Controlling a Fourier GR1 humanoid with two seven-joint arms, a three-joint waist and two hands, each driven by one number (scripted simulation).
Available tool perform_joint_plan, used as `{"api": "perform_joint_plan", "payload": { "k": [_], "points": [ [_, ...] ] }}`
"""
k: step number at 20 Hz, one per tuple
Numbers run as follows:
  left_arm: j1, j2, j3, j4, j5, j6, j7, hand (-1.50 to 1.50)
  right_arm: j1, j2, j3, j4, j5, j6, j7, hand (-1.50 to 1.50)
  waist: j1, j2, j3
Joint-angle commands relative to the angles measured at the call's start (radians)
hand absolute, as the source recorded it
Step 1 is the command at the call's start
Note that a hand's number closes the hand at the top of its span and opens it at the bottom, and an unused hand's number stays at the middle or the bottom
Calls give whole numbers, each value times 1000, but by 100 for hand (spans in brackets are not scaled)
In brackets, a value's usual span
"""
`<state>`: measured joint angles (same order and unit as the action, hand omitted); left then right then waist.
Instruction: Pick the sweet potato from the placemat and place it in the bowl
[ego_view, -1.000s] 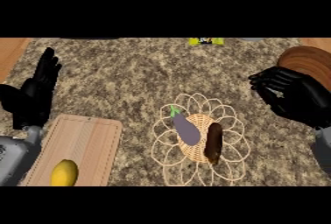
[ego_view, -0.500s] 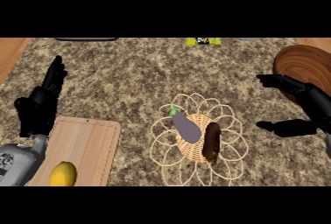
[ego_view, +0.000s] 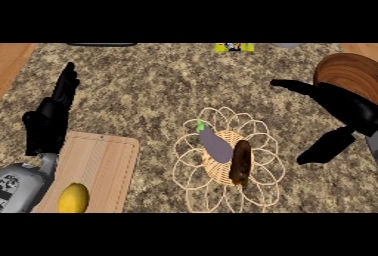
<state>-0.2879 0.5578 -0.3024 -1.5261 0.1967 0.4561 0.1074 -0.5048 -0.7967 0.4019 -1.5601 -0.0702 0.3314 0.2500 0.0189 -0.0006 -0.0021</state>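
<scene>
My right hand (ego_view: 354, 112) spreads its fingers wide, empty, at frame right beside the bowl; my left hand (ego_view: 50, 117) rests open at left.

I can't read a single word, number or sign from here. The yellow-green package (ego_view: 235, 47) at the counter's far edge has dark print on it, but I can't make it out. The black-and-white marks on my left forearm (ego_view: 16, 187) aren't readable either.
</scene>
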Motion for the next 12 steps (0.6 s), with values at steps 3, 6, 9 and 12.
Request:
{"api": "perform_joint_plan", "payload": {
  "k": [3, 6, 9, 12],
  "points": [
    [-26, 7, 27, 2, 14, -41, 22, 0, -187, 77, 150, 32, 62, 168, 249, -150, 13, 4, 0],
    [7, -29, -6, -39, -30, -3, 38, 0, -196, 171, 211, 93, 108, 202, 273, -150, 6, 3, 2],
    [32, -12, 35, -37, -11, -35, 26, 0, -239, 300, 247, 145, 110, 226, 362, -150, 6, 2, 1],
    [16, -21, 52, -26, -30, -52, 28, 0, -247, 308, 211, 201, 79, 334, 347, -150, -6, 2, 2]
  ]
}}
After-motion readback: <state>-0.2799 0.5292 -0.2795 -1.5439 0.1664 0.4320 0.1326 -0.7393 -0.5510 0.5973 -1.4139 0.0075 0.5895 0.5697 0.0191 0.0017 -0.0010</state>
